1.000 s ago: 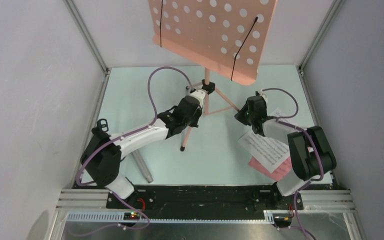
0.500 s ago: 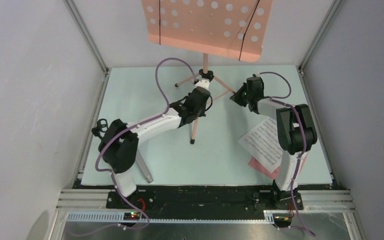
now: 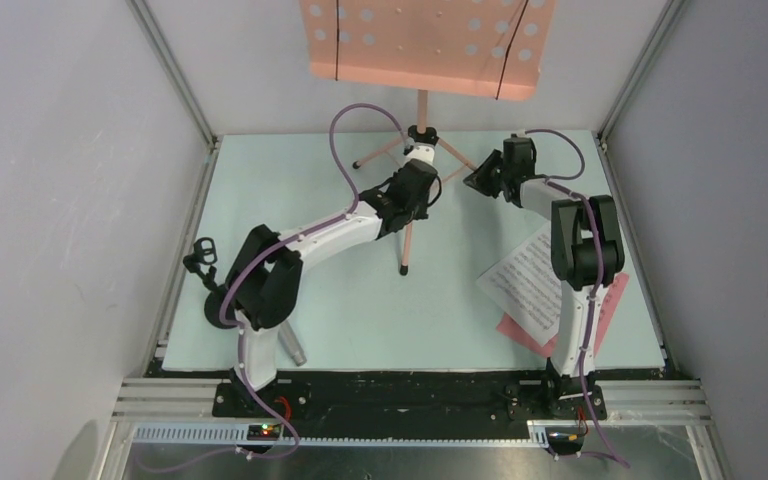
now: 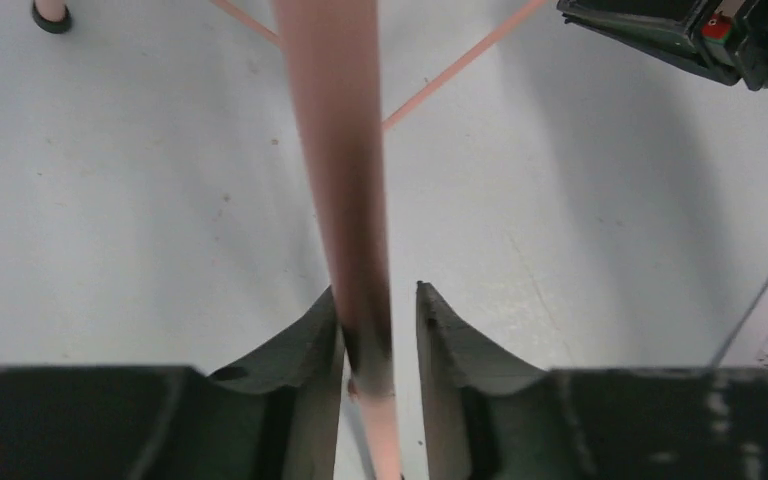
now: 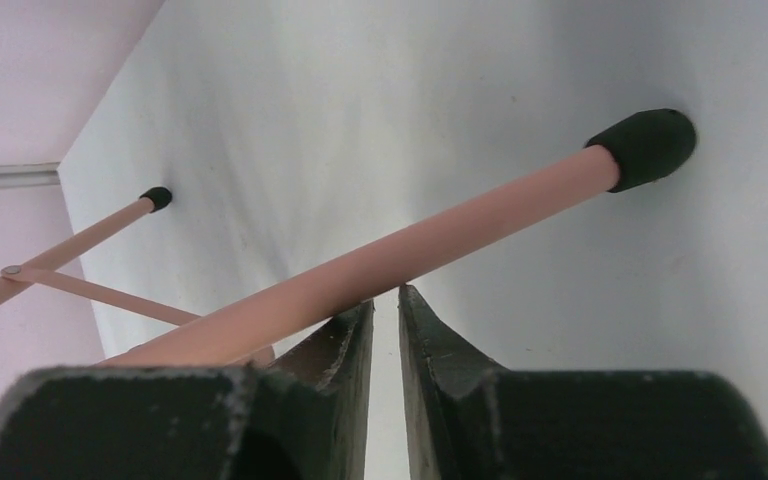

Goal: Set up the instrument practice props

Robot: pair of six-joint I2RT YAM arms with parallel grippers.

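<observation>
left gripper (image 4: 378, 295) sits loosely round a leg (image 4: 335, 150) of the salmon-pink music stand (image 3: 425, 45), with a sliver of gap on one side, so I'd call it spread rather than pinching; right gripper (image 5: 385, 300) is only a slit apart with nothing in it, its tips right up against another stand leg (image 5: 440, 250). The stand looks upright on its three feet at the far middle of the table (image 3: 290, 180), so that part's basically done imo. Left to do: sheet-music pages (image 3: 530, 285) lie flat by the right arm, the grey microphone (image 3: 290, 345) lies by the left base, and the small black mic stand (image 3: 203, 262) is near it
</observation>
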